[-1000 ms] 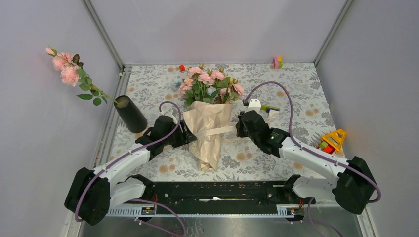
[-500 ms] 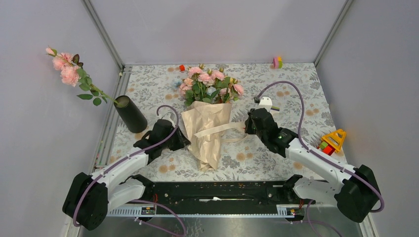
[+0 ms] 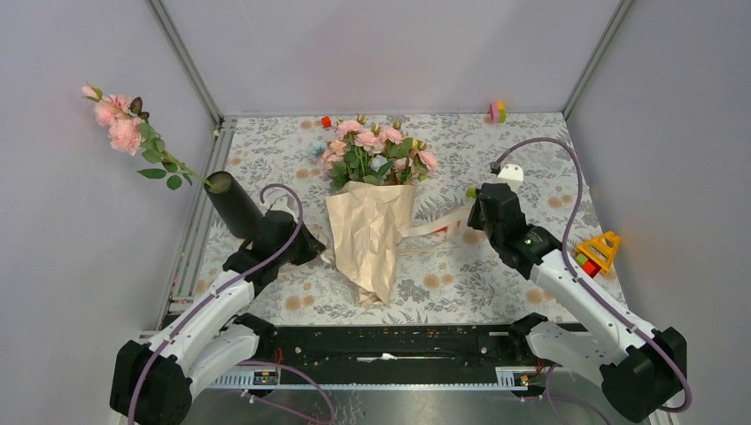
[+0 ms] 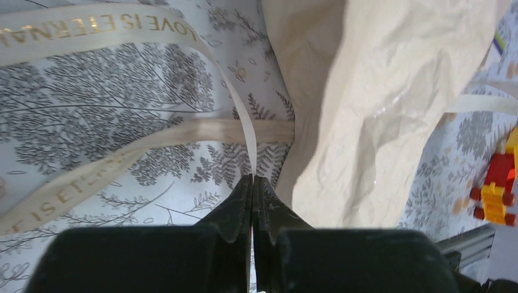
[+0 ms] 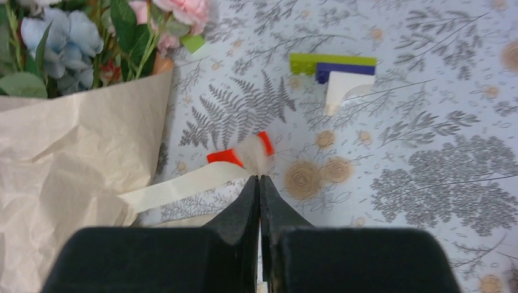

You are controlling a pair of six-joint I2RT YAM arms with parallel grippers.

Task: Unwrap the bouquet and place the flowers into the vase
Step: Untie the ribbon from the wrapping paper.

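The ribbon (image 3: 438, 227) is off the front of the bouquet (image 3: 372, 230)! A second ago both arms were pressed against the kraft-paper cone (image 3: 367, 248) at its tied waist, with the cream band stretched across it. Now the arms have been drawn apart, the left toward 8 o'clock and the right toward 3 o'clock, and the band is no longer seen across the paper.

The left jaws, apart a moment ago, have been brought together. In the left wrist view they are clamped on a strand of the gold-lettered ribbon (image 4: 241, 116), which runs under the edge of the paper. The right jaws have been kept clamped on the other end, which is seen stretched from the cone's 3 o'clock side out to them.

The bouquet itself has hardly been shifted. It lies at the centre of the counter (image 3: 531, 150), with the flowers (image 3: 372, 155) at 12 o'clock and the cone's tip at 6 o'clock.

The tie looks loosened, so the paper should be free to be opened next, though whether the ribbon is fully clear underneath cannot be told. The black vase (image 3: 232, 204) stands at 9 o'clock, just behind the left arm, with one pink rose stem (image 3: 124, 128) already held in it. The rest of the flowers remain wrapped.
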